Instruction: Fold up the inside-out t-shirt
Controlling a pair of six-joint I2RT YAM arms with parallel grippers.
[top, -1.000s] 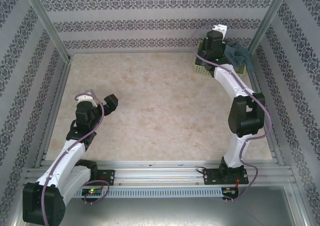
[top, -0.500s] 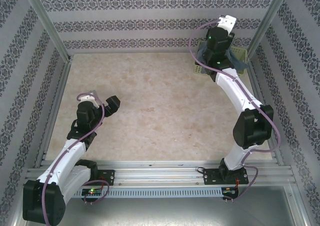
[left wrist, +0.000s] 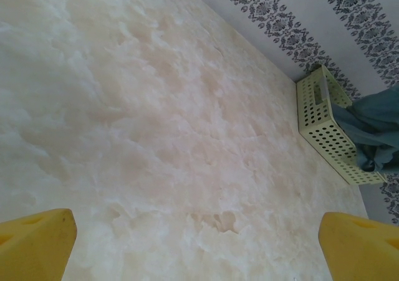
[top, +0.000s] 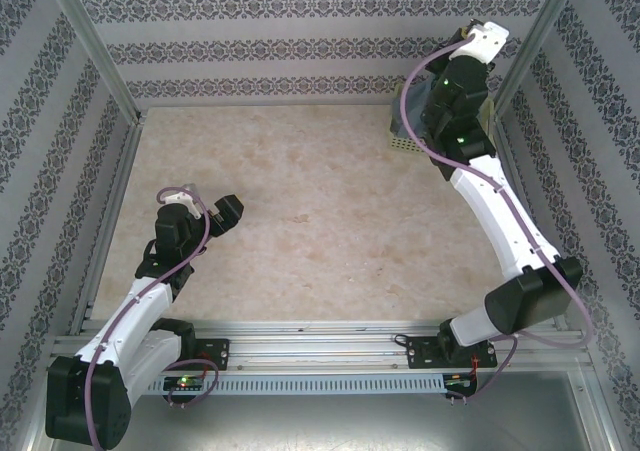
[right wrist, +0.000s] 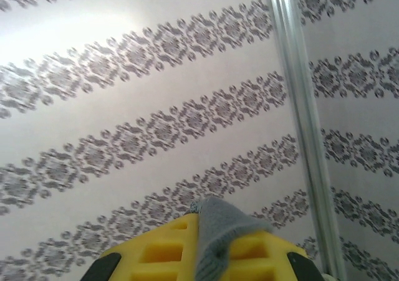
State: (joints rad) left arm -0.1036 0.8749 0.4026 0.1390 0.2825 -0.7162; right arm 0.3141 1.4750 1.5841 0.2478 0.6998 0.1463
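One t-shirt [right wrist: 215, 231] pinched in right fingers [right wrist: 174, 234] above one basket [left wrist: 324, 131]; left fingers [left wrist: 37, 240] spread wide.

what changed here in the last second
The right gripper kept hold of the t-shirt and rose toward the far right corner, drawing the fabric up. The left gripper stayed open and barely shifted; the basket kept its place.
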